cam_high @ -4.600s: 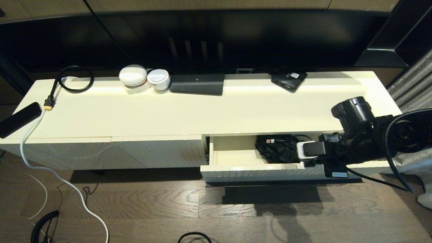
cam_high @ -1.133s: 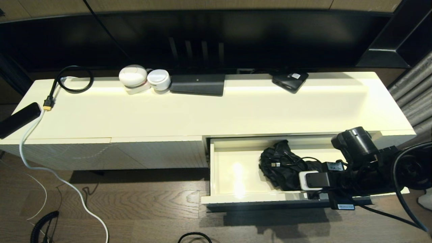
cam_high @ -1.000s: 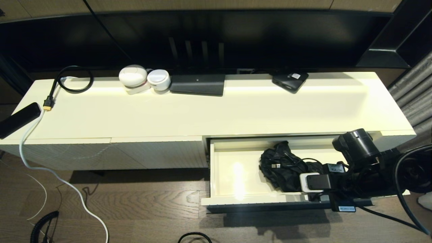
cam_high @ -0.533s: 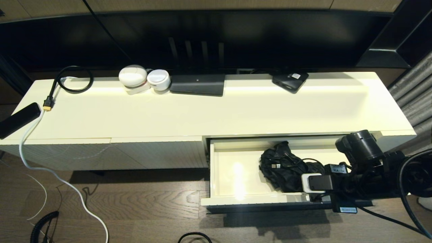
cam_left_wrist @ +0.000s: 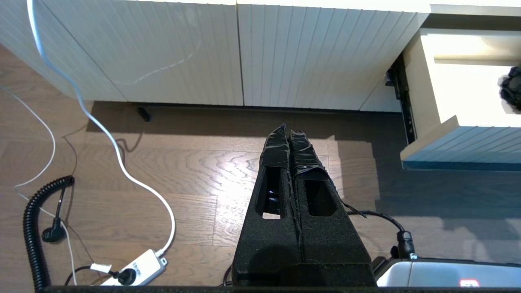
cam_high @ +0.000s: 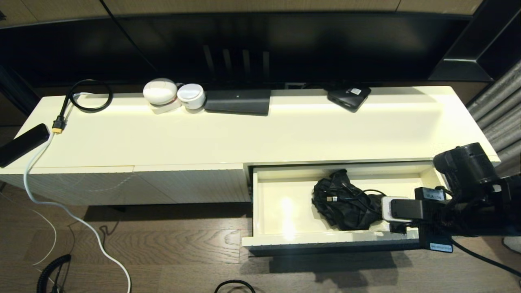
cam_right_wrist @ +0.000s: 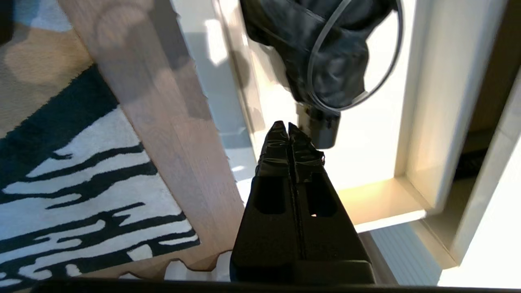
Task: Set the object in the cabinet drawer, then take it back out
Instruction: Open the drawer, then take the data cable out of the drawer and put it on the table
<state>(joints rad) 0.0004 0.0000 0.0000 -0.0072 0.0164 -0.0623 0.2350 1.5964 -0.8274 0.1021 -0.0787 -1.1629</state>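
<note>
The cabinet drawer (cam_high: 309,239) stands pulled out at the right of the cream cabinet, its black handle strip (cam_high: 325,249) under the ribbed front. A black bundle of cables (cam_high: 342,201) lies inside it, right of the middle, also in the right wrist view (cam_right_wrist: 325,53). My right gripper (cam_right_wrist: 287,124) is shut and holds nothing. It hovers over the drawer's front rim (cam_right_wrist: 378,199) near the right end, beside a black plug (cam_right_wrist: 323,132). My right arm (cam_high: 464,203) reaches in from the right. My left gripper (cam_left_wrist: 289,132) is shut over the wooden floor, left of the drawer (cam_left_wrist: 460,142).
On the cabinet top stand two white round devices (cam_high: 160,91), a flat black box (cam_high: 238,101), a small black box (cam_high: 349,97), a looped black cable (cam_high: 87,95) and a black remote (cam_high: 22,143). A white cable (cam_left_wrist: 101,134) and power strip (cam_left_wrist: 134,270) lie on the floor; a patterned rug (cam_right_wrist: 61,183) lies right.
The drawer came out much further than 4.6 s ago. Over the last second my right arm drew away to the right along the drawer front; the drawer stayed still.
</note>
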